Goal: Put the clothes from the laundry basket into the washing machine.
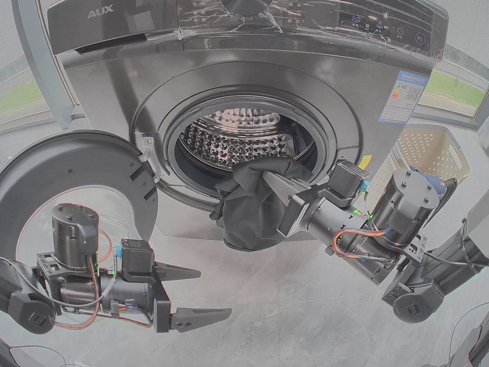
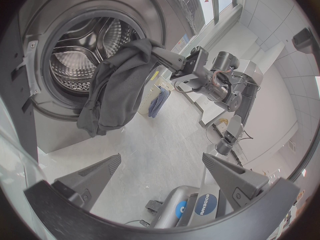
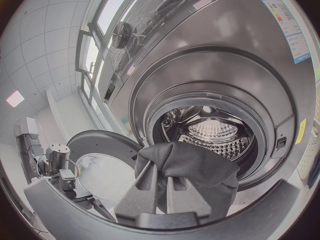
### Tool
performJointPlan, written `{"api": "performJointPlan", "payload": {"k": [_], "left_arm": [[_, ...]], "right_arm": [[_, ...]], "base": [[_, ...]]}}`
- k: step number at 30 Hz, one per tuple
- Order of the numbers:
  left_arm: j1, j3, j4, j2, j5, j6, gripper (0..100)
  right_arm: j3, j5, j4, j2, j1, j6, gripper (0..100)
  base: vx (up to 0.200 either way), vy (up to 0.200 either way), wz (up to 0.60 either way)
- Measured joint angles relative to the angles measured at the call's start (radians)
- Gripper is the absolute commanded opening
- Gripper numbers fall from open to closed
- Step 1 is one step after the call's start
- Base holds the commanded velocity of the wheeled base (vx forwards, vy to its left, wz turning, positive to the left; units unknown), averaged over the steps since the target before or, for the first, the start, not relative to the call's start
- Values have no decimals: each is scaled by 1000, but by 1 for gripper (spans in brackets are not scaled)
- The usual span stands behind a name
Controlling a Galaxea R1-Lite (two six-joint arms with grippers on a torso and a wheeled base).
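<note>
Left tool [image 1: 214, 292] is hanging released, low by the door [image 1: 76, 179]. Garment [image 1: 244, 215] is drooping over the drum [image 1: 239, 138] lip, mostly outside. Right tool [image 1: 272, 182] is clenching its top, with the drum opening lying straight ahead.

**Black garment at the washer's mouth**

A black garment [image 1: 249, 205], pinched in the right gripper [image 3: 161, 174], hangs limp before the lower rim of the washing machine [image 1: 316, 77], whose door [image 1: 66, 169] stands wide open. A blue cloth [image 2: 158, 102] drapes over the cream laundry basket [image 1: 433, 151] beside it.
</note>
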Motion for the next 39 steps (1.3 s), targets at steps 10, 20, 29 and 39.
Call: {"api": "performJointPlan", "payload": {"k": [10,20,29,39], "left_arm": [[7,-68,-247,194,11,-10,100],[43,-154,-346,348,63,-39,100],[65,-189,-374,394,71,-39,100],[41,-237,-379,416,83,-41,100]], "right_arm": [[15,-9,-8,-10,16,1,0],[26,-19,-11,-24,40,2,0],[28,-19,-12,-27,46,2,0],[26,-19,-12,-28,50,2,0]], "base": [[0,0,0],[0,0,0],[0,0,0],[0,0,0]]}}
